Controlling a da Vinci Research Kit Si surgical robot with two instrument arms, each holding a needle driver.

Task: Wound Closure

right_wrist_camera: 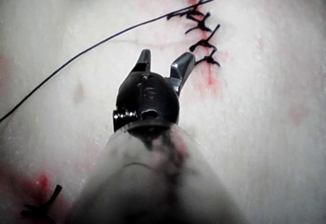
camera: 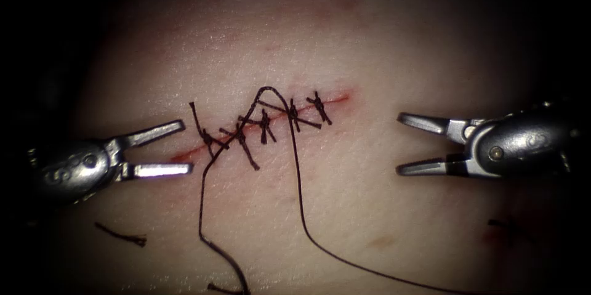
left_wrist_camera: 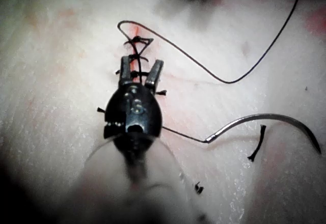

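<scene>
Tissue [camera: 345, 42] is pale, soft and moist, and its slanted cut [camera: 271, 116] is crossed by dark knotted stitches. Left tool [camera: 188, 147] and right tool [camera: 399, 144] are released and hold nothing, one at each end of the cut, with bare tissue between. Thin thread [camera: 298, 190] loops from the cut. Curved steel needle [left_wrist_camera: 265, 119] lies flat on the tissue, away from the cut, beside a cut end of thread [left_wrist_camera: 257, 143].

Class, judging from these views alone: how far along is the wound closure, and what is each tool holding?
Done: several stitches cross the cut. In hand: nothing. The left tool and right tool are open and empty at the two ends. The needle lies free on the tissue, not in it, its thread looping loosely. Left: red cut shows beyond the stitches at the left end.
</scene>
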